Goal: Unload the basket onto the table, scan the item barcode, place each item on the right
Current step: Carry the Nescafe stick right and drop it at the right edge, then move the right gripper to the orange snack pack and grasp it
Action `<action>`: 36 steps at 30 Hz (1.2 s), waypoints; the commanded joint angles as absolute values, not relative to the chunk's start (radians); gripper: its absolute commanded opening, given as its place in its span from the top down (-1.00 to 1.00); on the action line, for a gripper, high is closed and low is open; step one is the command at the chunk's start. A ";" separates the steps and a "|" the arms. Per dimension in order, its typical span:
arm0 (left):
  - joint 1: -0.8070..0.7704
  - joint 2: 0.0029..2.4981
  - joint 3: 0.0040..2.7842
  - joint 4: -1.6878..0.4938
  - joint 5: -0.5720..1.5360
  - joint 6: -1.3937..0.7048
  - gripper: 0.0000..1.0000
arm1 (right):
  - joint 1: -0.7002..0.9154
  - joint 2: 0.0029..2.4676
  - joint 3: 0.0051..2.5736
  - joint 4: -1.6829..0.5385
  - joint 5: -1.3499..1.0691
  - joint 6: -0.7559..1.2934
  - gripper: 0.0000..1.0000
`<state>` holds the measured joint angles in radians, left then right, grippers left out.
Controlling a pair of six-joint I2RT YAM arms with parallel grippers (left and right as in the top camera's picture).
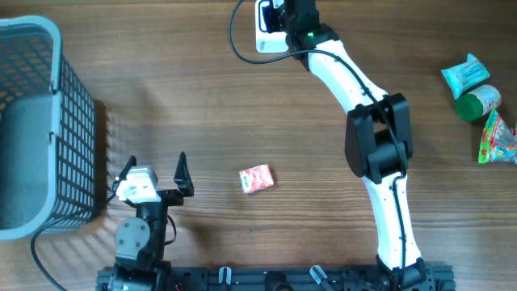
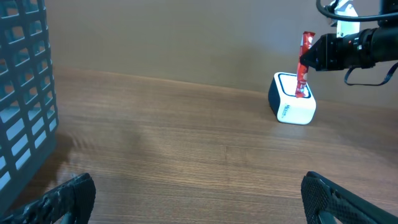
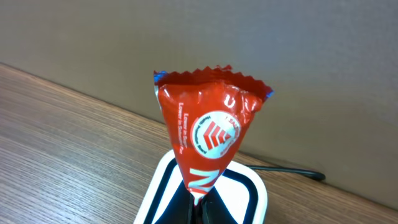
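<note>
- The right gripper [image 2: 309, 59] has its jaws closed on the red packet [image 3: 205, 134]. It holds the packet at the far edge of the surface [image 1: 202, 105], over the white scanner [image 2: 292, 106].
- The likely reason is to bring the wrapper within the scanner's dark-rimmed top window for a read.
- The packet's long axis stands upright, with the crimped, saw-toothed end up and the lower end just above the scanner top. I cannot tell whether they touch.
- The logo face looks back toward the right wrist camera. No barcode shows on it, so the code is probably on the far side.
- The left gripper [image 1: 156, 166] has its jaws wide open and holds nothing. It sits near the basket [image 1: 56, 48] and looks to be waiting.
- A second small red packet [image 1: 257, 179] lies flat mid-surface, and more items [image 1: 477, 103] are grouped at the right edge.
</note>
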<state>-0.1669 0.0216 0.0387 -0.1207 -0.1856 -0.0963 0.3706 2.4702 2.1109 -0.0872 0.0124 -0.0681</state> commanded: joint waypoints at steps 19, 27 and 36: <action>-0.160 0.020 0.036 -0.121 -0.195 -0.110 -1.00 | 0.041 2.203 2.278 -1.273 0.585 0.662 0.91; -0.160 0.020 0.036 -0.121 -0.195 -0.110 -1.00 | -0.231 2.204 1.991 -1.332 0.546 0.720 0.91; -0.160 0.020 0.036 -0.121 -0.195 -0.110 -1.00 | -0.273 2.199 1.846 -1.081 0.494 0.496 -0.33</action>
<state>-0.1669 0.0216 0.0387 -0.1207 -0.1860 -0.0963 -0.2760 2.1960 1.8385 -1.0889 0.4976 0.5514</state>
